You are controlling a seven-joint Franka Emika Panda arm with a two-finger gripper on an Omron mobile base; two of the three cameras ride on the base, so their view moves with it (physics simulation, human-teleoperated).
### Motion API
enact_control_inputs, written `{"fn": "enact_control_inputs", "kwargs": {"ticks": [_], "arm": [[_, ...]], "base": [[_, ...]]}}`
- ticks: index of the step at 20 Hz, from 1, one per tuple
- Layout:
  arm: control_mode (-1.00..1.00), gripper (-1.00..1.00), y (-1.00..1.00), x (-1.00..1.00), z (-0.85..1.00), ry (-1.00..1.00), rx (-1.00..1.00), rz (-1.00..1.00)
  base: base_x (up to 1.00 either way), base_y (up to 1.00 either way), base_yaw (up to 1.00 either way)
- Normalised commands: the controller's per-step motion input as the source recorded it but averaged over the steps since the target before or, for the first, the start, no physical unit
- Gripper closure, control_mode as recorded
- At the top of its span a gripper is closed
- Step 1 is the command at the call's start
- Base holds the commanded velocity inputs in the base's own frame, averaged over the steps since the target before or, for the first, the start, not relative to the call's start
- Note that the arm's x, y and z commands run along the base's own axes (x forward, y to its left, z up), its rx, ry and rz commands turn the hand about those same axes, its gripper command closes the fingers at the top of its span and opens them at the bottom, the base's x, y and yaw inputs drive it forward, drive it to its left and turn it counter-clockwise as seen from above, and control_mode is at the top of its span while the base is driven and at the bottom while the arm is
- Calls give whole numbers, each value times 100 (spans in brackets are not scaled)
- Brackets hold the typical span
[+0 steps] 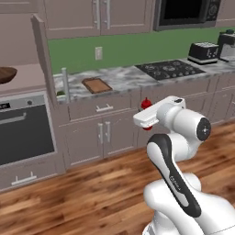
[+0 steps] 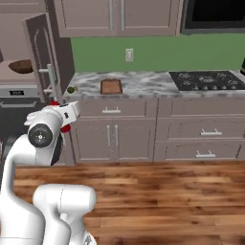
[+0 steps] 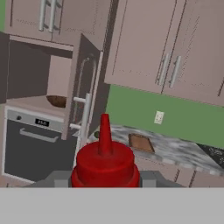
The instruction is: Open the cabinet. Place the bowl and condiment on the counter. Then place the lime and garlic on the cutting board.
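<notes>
One condiment [image 3: 104, 164], red squeeze bottle with pointed cap: gripped between the jaws of the gripper [image 3: 105, 177], carried upright in mid-air in front of the lower drawers, short of the worktop [image 1: 119, 75].
Cabinet [image 1: 42, 55]: door swung open.
Bowl [image 1: 6, 74]: on the cabinet shelf, not yet moved.
Cutting board [image 1: 96, 85]: bare, on the worktop.
Lime [image 2: 71, 89]: at the worktop's left end.
Step in hand, by judgement: moving the condiment to the worktop. Next move calls for lifting it over the edge, then setting it down clear of the board.
</notes>
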Motion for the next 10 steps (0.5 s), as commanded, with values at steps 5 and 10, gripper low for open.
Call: {"fn": "enact_control_inputs", "kwargs": {"ticks": [5,10], "arm": [[100,100,0,0,0,0,0,0],[100,100,0,0,0,0,0,0]], "base": [[21,-60,-2],[38,-48,0]]}}
